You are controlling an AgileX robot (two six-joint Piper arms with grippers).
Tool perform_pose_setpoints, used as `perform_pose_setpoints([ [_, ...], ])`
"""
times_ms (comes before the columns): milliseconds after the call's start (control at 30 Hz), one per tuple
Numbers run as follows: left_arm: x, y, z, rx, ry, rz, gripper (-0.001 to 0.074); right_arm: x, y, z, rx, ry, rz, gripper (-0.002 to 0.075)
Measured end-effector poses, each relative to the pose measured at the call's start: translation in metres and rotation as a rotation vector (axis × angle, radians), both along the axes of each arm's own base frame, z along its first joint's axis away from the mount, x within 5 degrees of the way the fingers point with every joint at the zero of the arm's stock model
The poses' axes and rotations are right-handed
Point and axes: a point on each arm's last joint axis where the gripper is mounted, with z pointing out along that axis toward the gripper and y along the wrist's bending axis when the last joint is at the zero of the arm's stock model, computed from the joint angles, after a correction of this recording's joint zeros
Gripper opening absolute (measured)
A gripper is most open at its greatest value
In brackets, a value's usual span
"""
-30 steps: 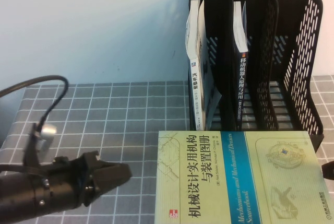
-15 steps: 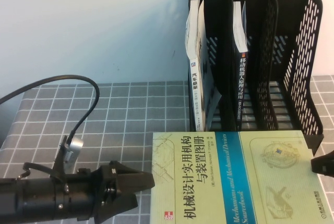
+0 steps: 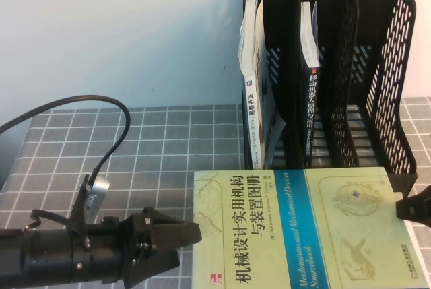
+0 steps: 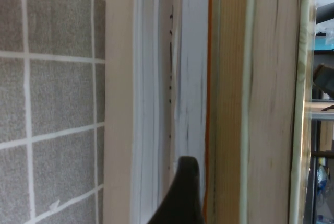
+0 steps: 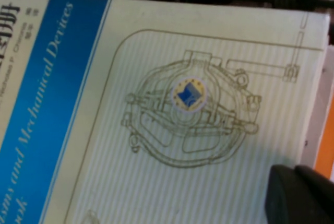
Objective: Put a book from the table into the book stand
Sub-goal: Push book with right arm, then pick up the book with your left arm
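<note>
The book (image 3: 296, 232), thick and pale yellow-green with a blue band, lies flat at the table's (image 3: 135, 147) front, just before the black book stand (image 3: 377, 100). In the left wrist view its page edges (image 4: 271, 98) sit on top of other books. My left gripper (image 3: 185, 243) is open at the book's left edge, with one fingertip (image 4: 185, 182) against the lower books' pages. My right gripper (image 3: 409, 209) touches the book's right edge and lies well below the cover's top right corner (image 5: 300, 195). The cover (image 5: 156, 130) fills the right wrist view.
The stand's left slot holds white-spined books (image 3: 252, 100) and its middle slot a dark-spined book (image 3: 311, 100). An orange-edged book (image 5: 324, 153) shows under the big book. The left arm's cable (image 3: 108, 107) arcs over the table's left side. A pale wall stands behind.
My left gripper moved right to the book's left edge. My right gripper came in from the right to the book's right edge. The book shifted slightly left.
</note>
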Motion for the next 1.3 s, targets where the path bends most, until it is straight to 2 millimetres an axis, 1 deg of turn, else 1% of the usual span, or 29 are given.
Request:
perform_pose_setpoints([
  [133,0.000,0.000,0.000,-0.001,-0.002,0.000,0.0618,0.003,0.006,-0.001,0.034,0.008,-0.004,-0.0003],
  [367,0.000,0.000,0.000,-0.003,0.001,0.000,0.0618,0.002,0.028,-0.004,0.082,0.029,0.029,-0.0003],
  [567,0.000,0.000,0.000,-0.003,0.001,0.000,0.0617,0.001,0.030,-0.004,0.094,0.031,0.030,-0.0002],
  [667,0.000,0.000,0.000,-0.002,-0.001,-0.001,0.0602,0.001,0.030,-0.004,0.096,0.034,0.028,-0.0002],
  [800,0.001,0.000,0.000,0.001,-0.004,-0.002,0.0559,0.000,0.031,-0.004,0.113,0.047,0.024,-0.0002],
  [1067,0.001,0.001,-0.001,0.013,-0.007,0.003,0.0495,-0.010,0.029,-0.017,0.158,0.065,-0.057,-0.0002],
  [1133,0.001,0.001,-0.001,0.024,-0.015,-0.001,0.0450,-0.010,0.029,-0.018,0.160,0.062,-0.058,-0.0002],
  [1233,0.001,0.001,-0.003,0.045,-0.029,-0.006,0.0331,-0.010,0.029,-0.018,0.160,0.050,-0.050,-0.0002],
  [1267,0.001,0.002,-0.002,0.041,-0.030,-0.007,0.0303,-0.010,0.029,-0.018,0.159,0.046,-0.049,-0.0002],
  [1300,0.001,0.001,-0.002,0.037,-0.030,-0.009,0.0303,-0.010,0.029,-0.017,0.159,0.041,-0.046,-0.0002],
])
